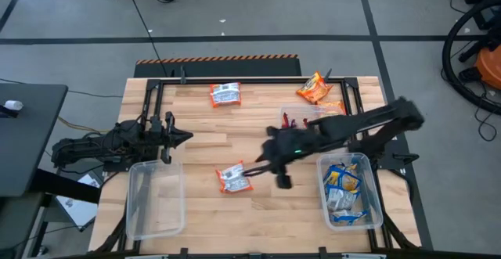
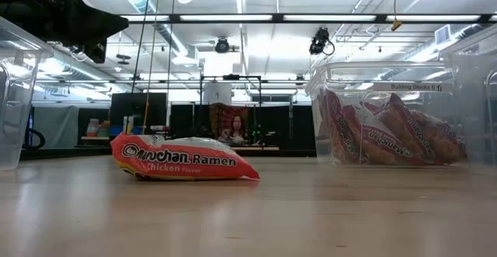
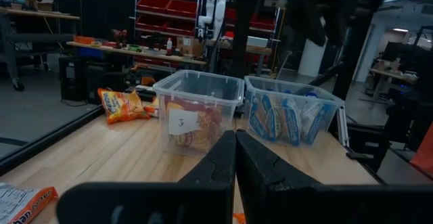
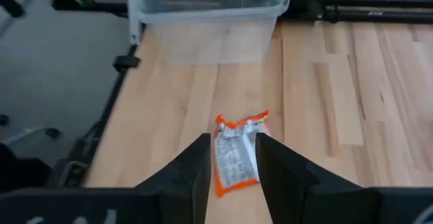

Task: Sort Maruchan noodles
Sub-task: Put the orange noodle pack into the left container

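Observation:
A red-and-white Maruchan noodles packet (image 1: 233, 178) (image 2: 182, 160) lies flat on the wooden table near its middle. My right gripper (image 1: 250, 166) (image 4: 231, 140) hangs open above it, slanting down. In the right wrist view the packet (image 4: 237, 158) shows between the two fingers, and its right edge is partly hidden by the right one. A second red-and-white packet (image 1: 225, 95) and an orange one (image 1: 315, 88) lie near the far edge. My left gripper (image 1: 185, 136) (image 3: 234, 158) is shut and level at the table's left, with nothing in it.
A clear bin (image 1: 350, 190) with blue-and-yellow packets stands near right. Another clear bin (image 2: 388, 121) (image 3: 197, 109) with red packets sits right of centre, partly under my right arm. A clear bin (image 1: 155, 198) with nothing in it stands near left. A black frame (image 1: 235, 80) rims the table.

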Tool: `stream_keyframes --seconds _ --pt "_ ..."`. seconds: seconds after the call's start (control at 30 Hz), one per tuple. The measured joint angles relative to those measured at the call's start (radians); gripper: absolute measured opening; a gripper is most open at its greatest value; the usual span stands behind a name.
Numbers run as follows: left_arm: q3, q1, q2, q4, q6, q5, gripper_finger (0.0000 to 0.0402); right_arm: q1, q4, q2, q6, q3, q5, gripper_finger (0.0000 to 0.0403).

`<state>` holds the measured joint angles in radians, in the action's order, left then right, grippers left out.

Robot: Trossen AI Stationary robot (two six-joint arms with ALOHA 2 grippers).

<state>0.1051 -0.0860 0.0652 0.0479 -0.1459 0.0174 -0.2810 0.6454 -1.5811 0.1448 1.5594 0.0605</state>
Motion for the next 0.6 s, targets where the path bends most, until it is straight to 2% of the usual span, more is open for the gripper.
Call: stream_keyframes --seconds 0.2,0.33,0.6 --pt "0.0 0.0 0.0 0.0 0.0 0.0 0.0014 -0.033 -0.083 0.263 0.097 -0.271 0.004 0.0122" --pt "0.0 0.0 0.0 0.0 0.0 0.0 0.0014 -0.04 -0.15 0.421 0.152 -0.443 0.048 0.0122" --pt "0.0 0.0 0.0 0.0 0.0 0.0 0.0014 -0.019 -0.148 0.627 0.165 -0.634 0.069 0.0122"
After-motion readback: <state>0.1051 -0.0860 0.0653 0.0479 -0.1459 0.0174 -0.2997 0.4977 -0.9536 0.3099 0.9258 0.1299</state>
